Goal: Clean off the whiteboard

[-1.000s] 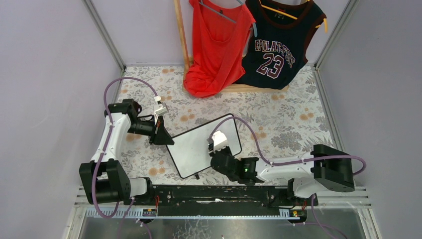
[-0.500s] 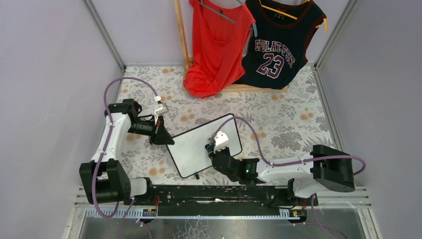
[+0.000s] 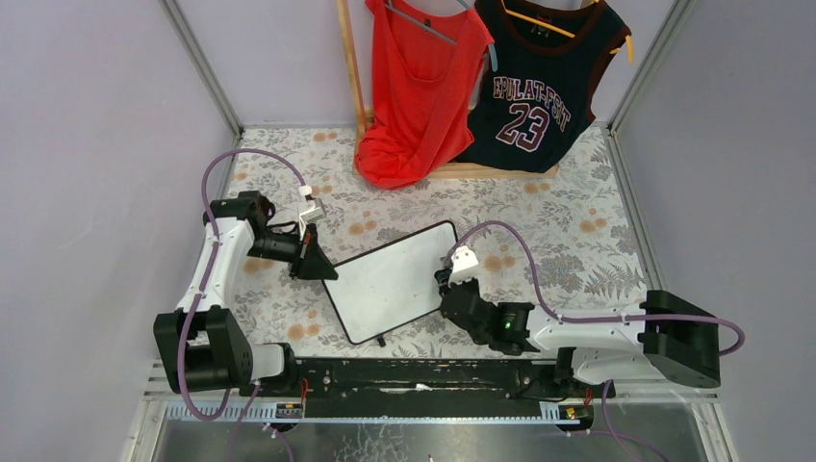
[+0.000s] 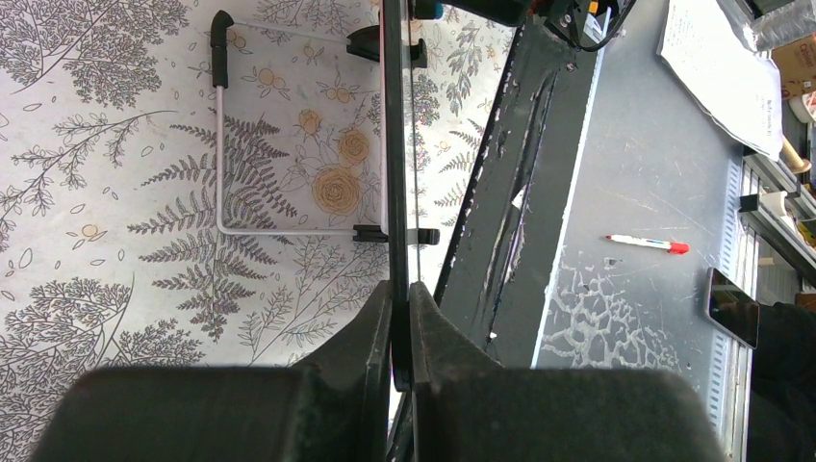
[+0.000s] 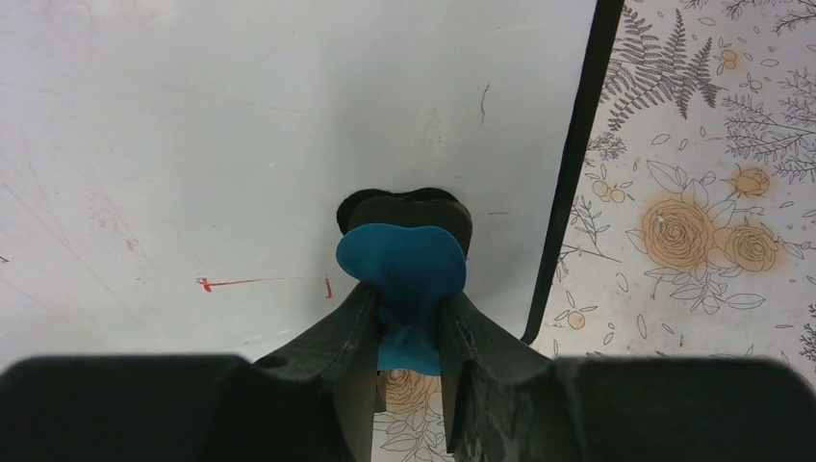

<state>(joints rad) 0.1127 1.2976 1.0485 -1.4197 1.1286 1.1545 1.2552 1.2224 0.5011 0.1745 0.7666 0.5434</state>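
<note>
Two short red marks point(image 5: 236, 282) are showing on the whiteboard point(image 5: 241, 115), and the coming stroke is turning on where they are lying: to the left of the right gripper point(image 5: 405, 310), roughly level with its fingertips, with bare white surface between. This gripper is pinching a blue eraser point(image 5: 400, 258) between its closed-in fingers. The eraser's dark felt face appears to be touching the board just inside the black frame point(image 5: 577, 164), which is running along the gripper's right. The board's long axis is lying crosswise to this gripper, so a sideways sweep to the left is judged to be the move required. The left gripper point(image 4: 399, 289) is clamping the opposite short end, its fingers squeezed together on the frame and acting as the anchor; the right arm is the nearer one to the marks. The right wrist view is showing the marks and the eraser contact, which the top view is rendering too small to make out. The left wrist view is showing the board edge-on, extending straight ahead of the fingers, with a wire stand point(image 4: 219, 164) to its left and the writing face hidden. Only the top view is showing both arms at opposite ends of the board on the floral table point(image 3: 539, 231).
</note>
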